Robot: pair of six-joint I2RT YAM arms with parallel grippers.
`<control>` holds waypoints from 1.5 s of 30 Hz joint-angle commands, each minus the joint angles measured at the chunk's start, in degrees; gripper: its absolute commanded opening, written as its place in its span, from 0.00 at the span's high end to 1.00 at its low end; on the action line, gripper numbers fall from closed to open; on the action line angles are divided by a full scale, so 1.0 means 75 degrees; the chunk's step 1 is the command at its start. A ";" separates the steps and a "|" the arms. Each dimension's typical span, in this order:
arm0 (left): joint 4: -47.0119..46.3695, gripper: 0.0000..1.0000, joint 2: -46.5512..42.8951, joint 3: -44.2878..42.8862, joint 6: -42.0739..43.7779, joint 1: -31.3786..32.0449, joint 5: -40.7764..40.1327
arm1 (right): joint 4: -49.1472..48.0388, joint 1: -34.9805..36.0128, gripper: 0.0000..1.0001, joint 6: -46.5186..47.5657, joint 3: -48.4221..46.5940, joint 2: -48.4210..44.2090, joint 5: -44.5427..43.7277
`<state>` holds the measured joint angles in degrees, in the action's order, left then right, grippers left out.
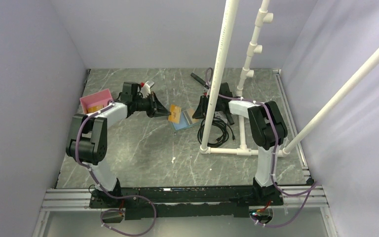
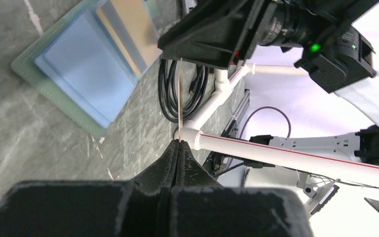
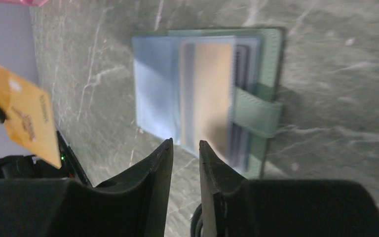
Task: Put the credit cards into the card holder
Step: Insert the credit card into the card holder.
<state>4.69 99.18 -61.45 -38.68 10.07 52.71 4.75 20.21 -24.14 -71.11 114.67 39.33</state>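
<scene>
The left gripper is clenched on an orange card, held roughly flat and jutting straight out from its fingertips above the table's middle, over the near side of the open card holder. The holder lies flat, pale blue inside up, its tab on the edge away from the card and a tan card resting inside. The right gripper hovers beside it, jaws slightly parted, grasping nothing. A coiled cable and white pipe frame crowd that side; a pink tray sits far left.
</scene>
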 commanded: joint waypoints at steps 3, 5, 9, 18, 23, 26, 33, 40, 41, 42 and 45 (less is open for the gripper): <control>-0.1924 1.00 0.0731 0.0072 -0.0543 0.0211 0.0787 | -0.0236 -0.0203 0.77 -0.0195 -0.0433 0.0471 -0.0176; -0.2040 1.00 0.1061 0.0110 -0.0694 0.0269 0.0713 | -0.0191 -0.0210 0.78 -0.0144 -0.0454 0.0543 -0.0350; -0.2482 1.00 0.1595 0.0201 -0.1108 0.0333 0.0553 | -0.0125 -0.0220 0.79 -0.0121 -0.0412 0.0630 -0.0645; -0.2285 1.00 0.2013 0.0158 -0.1184 0.0404 0.0279 | -0.0147 -0.0222 0.80 -0.0156 -0.0374 0.0670 -0.0663; -0.2114 1.00 0.2233 0.0106 -0.1230 0.0404 0.0271 | -0.0161 -0.0222 0.80 -0.0156 -0.0345 0.0677 -0.0667; -0.2135 1.00 0.2316 0.0094 -0.1278 0.0416 0.0282 | -0.0161 -0.0222 0.80 -0.0156 -0.0339 0.0673 -0.0674; -0.2085 1.00 0.2515 0.0024 -0.1267 0.0427 0.0223 | -0.0148 -0.0222 0.80 -0.0153 -0.0362 0.0676 -0.0648; -0.2829 1.00 0.2667 0.0137 -0.1723 0.0428 0.0125 | -0.0203 -0.0222 0.80 -0.0203 -0.0359 0.0698 -0.0575; -0.2934 1.00 0.2667 0.0158 -0.1765 0.0428 0.0070 | -0.0204 -0.0222 0.81 -0.0213 -0.0356 0.0705 -0.0569; -0.2983 1.00 0.2672 0.0165 -0.1796 0.0439 -0.0012 | -0.0217 -0.0222 0.81 -0.0225 -0.0351 0.0708 -0.0558; -0.3207 1.00 0.2722 0.0199 -0.1996 0.0468 -0.0237 | -0.0277 -0.0222 0.81 -0.0266 -0.0320 0.0705 -0.0526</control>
<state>-14.39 119.20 -60.12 -51.03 12.97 53.43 4.34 18.61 -26.17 -72.90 118.52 37.50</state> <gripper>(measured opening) 0.006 0.196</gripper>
